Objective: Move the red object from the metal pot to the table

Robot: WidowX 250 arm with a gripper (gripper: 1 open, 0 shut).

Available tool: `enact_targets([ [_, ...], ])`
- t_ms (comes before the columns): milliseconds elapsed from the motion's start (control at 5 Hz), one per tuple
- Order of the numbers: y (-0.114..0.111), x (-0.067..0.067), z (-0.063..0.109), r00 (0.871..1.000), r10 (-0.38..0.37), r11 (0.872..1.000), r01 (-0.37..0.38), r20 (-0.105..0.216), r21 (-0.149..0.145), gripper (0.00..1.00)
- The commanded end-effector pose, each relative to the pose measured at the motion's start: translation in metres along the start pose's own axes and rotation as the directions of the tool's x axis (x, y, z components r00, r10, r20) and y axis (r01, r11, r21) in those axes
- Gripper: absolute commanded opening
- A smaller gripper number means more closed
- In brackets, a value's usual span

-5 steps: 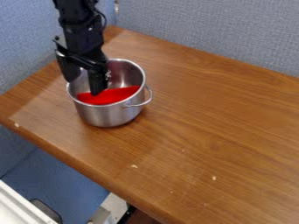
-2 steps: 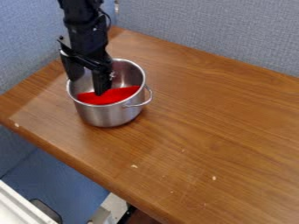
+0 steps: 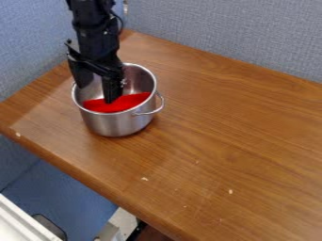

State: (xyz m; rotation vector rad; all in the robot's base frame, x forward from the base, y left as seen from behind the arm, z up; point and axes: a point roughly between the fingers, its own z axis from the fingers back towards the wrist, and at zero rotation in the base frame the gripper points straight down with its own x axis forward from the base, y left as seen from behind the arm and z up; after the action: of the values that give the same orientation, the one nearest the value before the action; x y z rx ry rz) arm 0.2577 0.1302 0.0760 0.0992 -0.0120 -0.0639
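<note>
Red object (image 3: 120,103) lying inside the metal pot (image 3: 117,122), which stands on the wooden surface (image 3: 208,141) toward ten o'clock of the view. The dark jaws (image 3: 111,94) reach down into the pot from its eleven o'clock side, spread apart above or beside the object; contact cannot be determined. One loop handle (image 3: 152,105) projects at about three o'clock.

no text or signs can be read.
</note>
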Motion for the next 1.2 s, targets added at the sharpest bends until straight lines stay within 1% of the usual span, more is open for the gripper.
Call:
enact_targets([
  [0, 0.0001, 0.0024, 0.0056, 1.000, -0.013, 1.000, 0.012, 0.009, 0.025, 1.00],
  [600, -0.0005, 0.0029, 0.0055, 1.000, -0.012, 0.998, 0.013, -0.008, 0.056, 1.00],
  [1000, 0.0009, 0.0037, 0.0045, 1.000, -0.009, 0.998, 0.009, -0.010, 0.068, 1.00],
])
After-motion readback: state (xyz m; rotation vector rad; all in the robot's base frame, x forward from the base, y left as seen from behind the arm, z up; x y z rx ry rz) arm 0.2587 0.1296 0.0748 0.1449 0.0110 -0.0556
